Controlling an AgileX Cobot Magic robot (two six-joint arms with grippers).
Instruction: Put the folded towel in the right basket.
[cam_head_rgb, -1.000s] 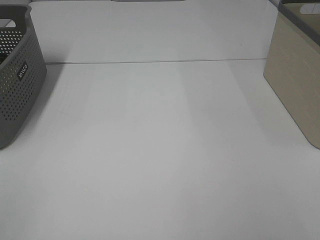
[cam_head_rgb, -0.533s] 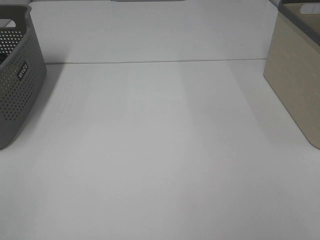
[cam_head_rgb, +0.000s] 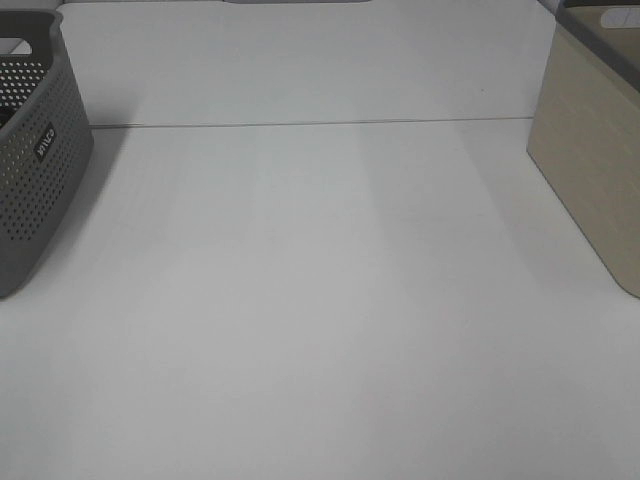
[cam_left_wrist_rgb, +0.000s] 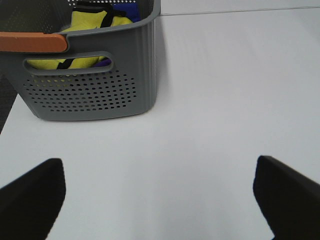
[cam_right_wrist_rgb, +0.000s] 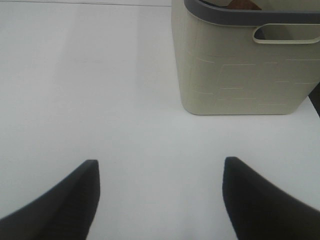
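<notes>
Towel not visible; yellow cloth in grey basket (cam_left_wrist_rgb: 90, 75) ahead of left tool (cam_left_wrist_rgb: 160, 195). Both tools released, right tool (cam_right_wrist_rgb: 160, 195) facing beige basket (cam_right_wrist_rgb: 245, 65). I judge cloth soft, light; pinch at fold.

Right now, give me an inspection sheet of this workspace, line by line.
Surface: white table, bare across the middle, with a thin seam running across the far part.
Job's things: beige basket at the right edge; no folded towel seen on the table or in either gripper.
Clutter: grey perforated basket at the left edge, holding yellow fabric with dark straps and something blue beside it.
Grippers: left gripper open, empty, facing the grey basket; right gripper open, empty, facing the beige basket. Neither shows in the high view.
Cables: nothing seen.
Surroundings: nothing seen beyond the table.
</notes>
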